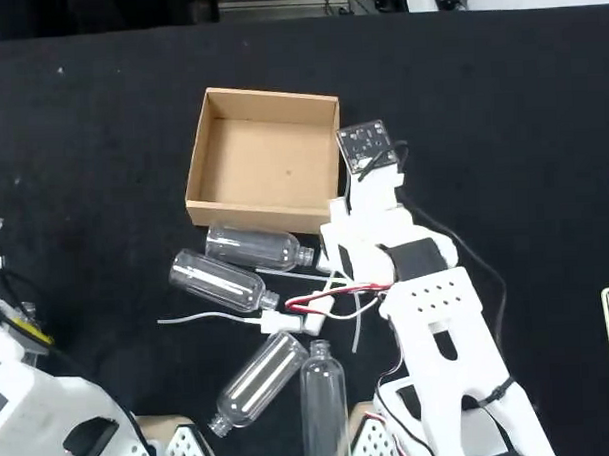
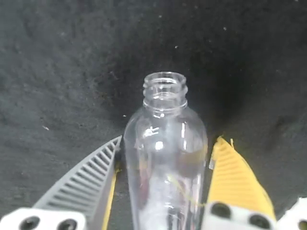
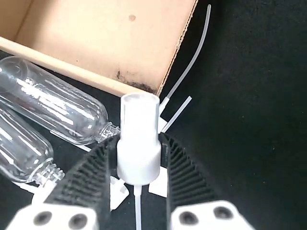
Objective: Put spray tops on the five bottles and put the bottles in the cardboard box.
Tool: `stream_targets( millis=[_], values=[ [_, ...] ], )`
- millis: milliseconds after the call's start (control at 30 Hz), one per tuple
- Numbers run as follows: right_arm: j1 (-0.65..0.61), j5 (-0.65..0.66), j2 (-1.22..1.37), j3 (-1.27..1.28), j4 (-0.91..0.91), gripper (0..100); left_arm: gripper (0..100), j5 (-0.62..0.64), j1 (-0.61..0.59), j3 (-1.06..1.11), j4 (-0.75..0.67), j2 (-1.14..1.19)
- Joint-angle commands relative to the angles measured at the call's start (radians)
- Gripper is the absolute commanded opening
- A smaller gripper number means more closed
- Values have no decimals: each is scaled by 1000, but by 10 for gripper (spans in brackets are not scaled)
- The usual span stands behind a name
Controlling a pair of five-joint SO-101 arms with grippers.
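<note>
Base of bottle [image 2: 165, 158], tube of spray top [image 3: 139, 143] cut off.

Clear plastic, white and tan on black.
The tabletop [image 1: 100, 115] is black, the cardboard box [image 1: 267, 159] plain tan, every bottle [image 1: 221, 281] clear, the spray top [image 3: 139, 143] white; right fingers [image 3: 88, 179] ribbed black, left fingers [image 2: 84, 184] ribbed grey and yellow.

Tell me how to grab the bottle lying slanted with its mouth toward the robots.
Likely across mid-body, coming straight down: the slanted bottle lies on its side with bare black cloth either side there, while its base end crowds a neighbouring bottle.
</note>
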Motion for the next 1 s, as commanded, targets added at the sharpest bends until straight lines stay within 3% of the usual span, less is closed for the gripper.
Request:
stream_targets(
  millis=[0,200,700,967],
  values=[
    [-14,-2,-48,-8,-23,11,267,-26,1,2,-100,-12],
    [-12,0,-48,-8,-21,11,267,-35,12,125,-264,-21],
    [-12,0,-48,-8,-23,11,272,-35,2,119,-273,-23],
    [-12,0,-48,-8,-23,11,273,-35,-1,-117,-8,-11]
  ],
)
